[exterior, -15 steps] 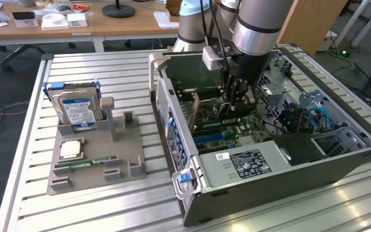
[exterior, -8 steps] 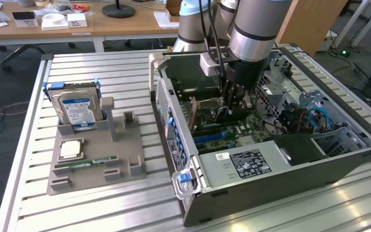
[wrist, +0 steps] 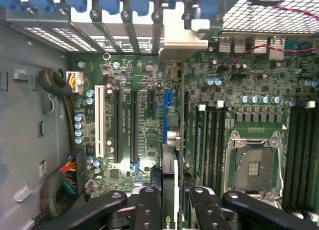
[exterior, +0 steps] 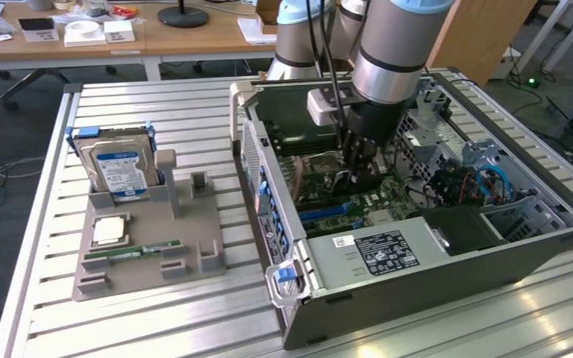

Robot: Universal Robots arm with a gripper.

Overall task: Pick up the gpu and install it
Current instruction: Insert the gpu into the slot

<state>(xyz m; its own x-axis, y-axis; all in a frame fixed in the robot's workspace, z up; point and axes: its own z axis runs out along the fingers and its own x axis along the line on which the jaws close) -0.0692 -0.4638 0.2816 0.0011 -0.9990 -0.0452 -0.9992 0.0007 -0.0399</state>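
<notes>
A: Black metal hand point(wrist: 174, 194) grips the thin, dark gpu card point(wrist: 169, 172) edge-on, low inside the open grey steel computer case point(exterior: 386, 298).

B: Then hold it upright; line its edge with the long blue plastic slot point(wrist: 167, 110) beneath the hand; I'd press evenly; a tilt could jam the contacts.

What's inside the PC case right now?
Motherboard with empty expansion slots and an empty CPU socket. The gripper holds the gpu edge-on over the board, in line with the blue slot; the board beneath card and gripper is covered.
</notes>
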